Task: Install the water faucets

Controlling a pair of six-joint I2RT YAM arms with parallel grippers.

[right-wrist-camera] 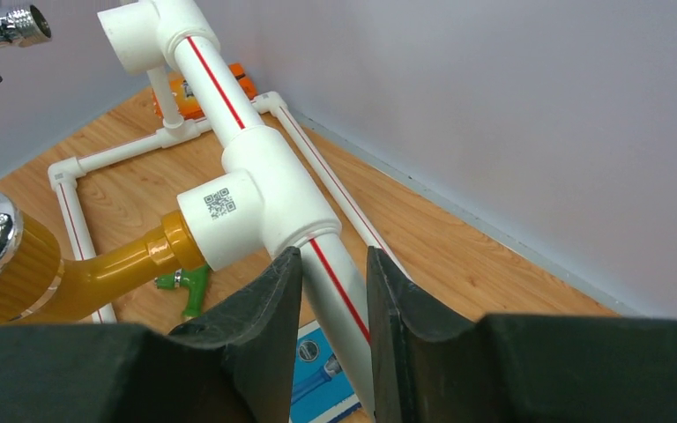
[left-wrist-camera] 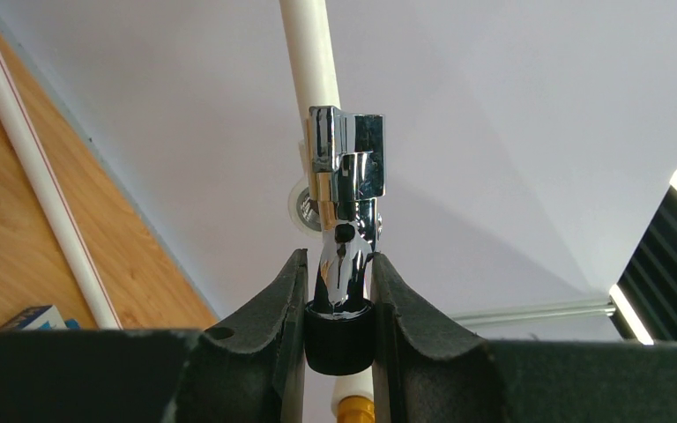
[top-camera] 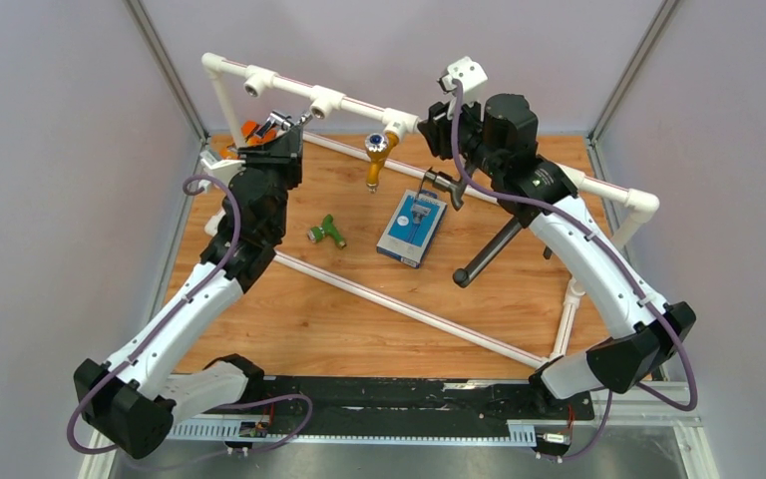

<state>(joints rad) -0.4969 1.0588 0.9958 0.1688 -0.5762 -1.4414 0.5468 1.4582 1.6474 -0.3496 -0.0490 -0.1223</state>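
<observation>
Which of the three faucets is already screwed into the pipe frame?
The yellow faucet, hanging from a tee socket. The chrome faucet is in the left gripper; the green faucet lies on the table.

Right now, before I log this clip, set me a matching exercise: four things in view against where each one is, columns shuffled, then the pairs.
Things
1 chrome faucet
2 green faucet
3 yellow faucet
4 right gripper

Places
A lying on the wooden table
B fingers either side of the white pipe
C clamped in the left gripper
D hanging from a tee socket

Pairs: 1-C, 2-A, 3-D, 4-B
</observation>
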